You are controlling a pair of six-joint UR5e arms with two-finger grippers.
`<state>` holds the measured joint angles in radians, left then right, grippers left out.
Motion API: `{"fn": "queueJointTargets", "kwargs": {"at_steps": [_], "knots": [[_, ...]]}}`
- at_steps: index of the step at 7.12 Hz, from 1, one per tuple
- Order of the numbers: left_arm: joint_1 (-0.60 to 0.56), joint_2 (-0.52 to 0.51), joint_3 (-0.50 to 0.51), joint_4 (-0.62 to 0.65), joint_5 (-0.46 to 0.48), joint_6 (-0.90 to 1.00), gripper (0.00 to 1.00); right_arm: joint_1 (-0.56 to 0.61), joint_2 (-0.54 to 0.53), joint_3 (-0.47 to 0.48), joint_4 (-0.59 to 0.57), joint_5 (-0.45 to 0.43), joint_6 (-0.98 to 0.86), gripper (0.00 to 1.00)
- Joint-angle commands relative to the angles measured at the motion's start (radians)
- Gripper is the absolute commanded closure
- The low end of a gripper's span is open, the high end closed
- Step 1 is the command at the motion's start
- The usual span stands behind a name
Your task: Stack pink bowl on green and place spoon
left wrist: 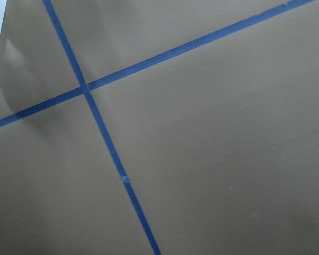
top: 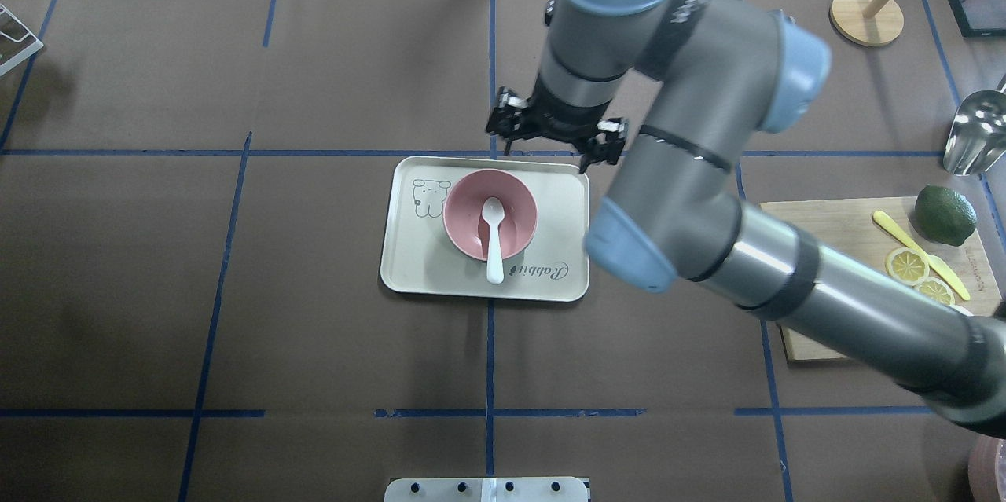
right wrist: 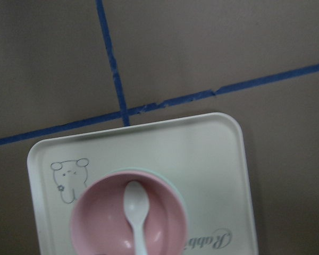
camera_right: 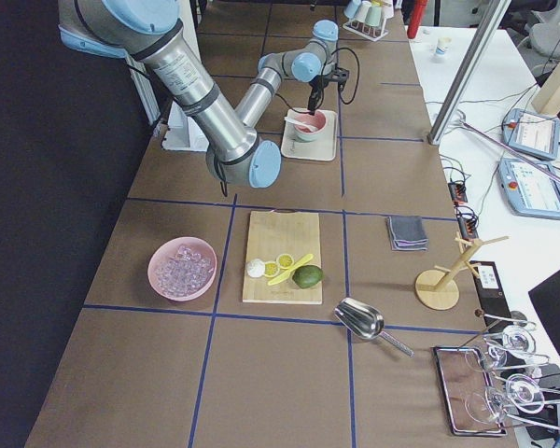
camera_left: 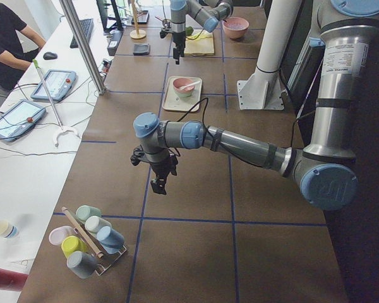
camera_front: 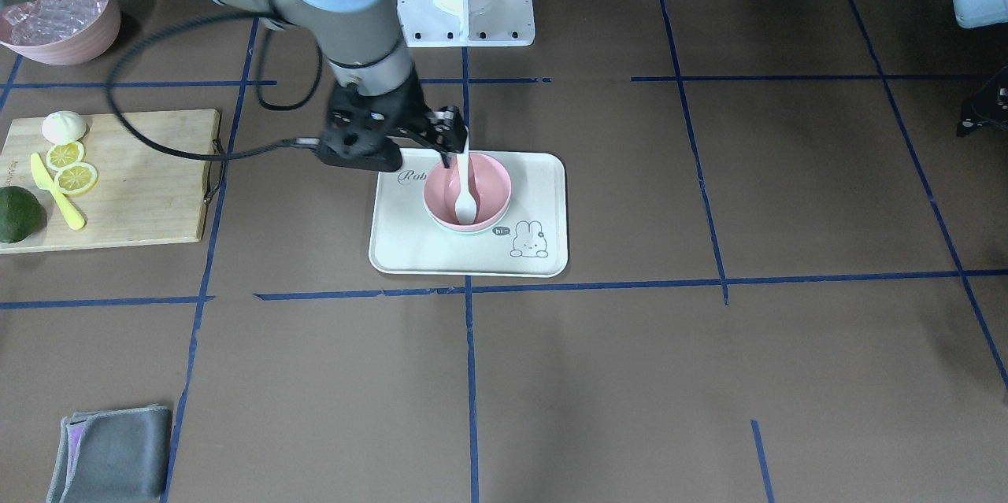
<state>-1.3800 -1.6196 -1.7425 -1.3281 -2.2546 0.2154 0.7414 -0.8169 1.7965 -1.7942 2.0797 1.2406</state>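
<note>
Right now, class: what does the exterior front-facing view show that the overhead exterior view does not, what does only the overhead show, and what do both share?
Only front-facing: a grey cloth and the green bowl, its rim showing under the pink bowl. Only overhead: a metal scoop and a wooden stand. Both: the tray, the pink bowl holding the spoon, the open right gripper, and the cutting board.
</note>
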Motion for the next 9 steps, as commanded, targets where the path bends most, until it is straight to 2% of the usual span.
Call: {"fn": "queueJointTargets", "kwargs": {"at_steps": [1,2,3,5,6,9], "knots": [[-0.088,-0.002,0.082,-0.019,-0.006,0.115,0.00,0.184,-0.173,0.161,-0.047,0.035,-0.315,0.01],[-0.152,-0.002,0.113,-0.019,-0.031,0.119,0.00,0.290,-0.264,0.164,-0.037,0.098,-0.490,0.01],[-0.186,0.001,0.177,-0.023,-0.156,0.113,0.00,0.415,-0.357,0.162,-0.037,0.185,-0.691,0.01],[-0.194,0.000,0.186,-0.028,-0.174,0.040,0.00,0.620,-0.526,0.114,-0.039,0.221,-1.107,0.01],[-0.194,0.007,0.185,-0.074,-0.169,0.026,0.00,0.697,-0.560,0.040,-0.039,0.246,-1.229,0.01],[-0.194,0.000,0.181,-0.083,-0.163,0.010,0.00,0.881,-0.633,-0.188,-0.019,0.312,-1.570,0.01]]}}
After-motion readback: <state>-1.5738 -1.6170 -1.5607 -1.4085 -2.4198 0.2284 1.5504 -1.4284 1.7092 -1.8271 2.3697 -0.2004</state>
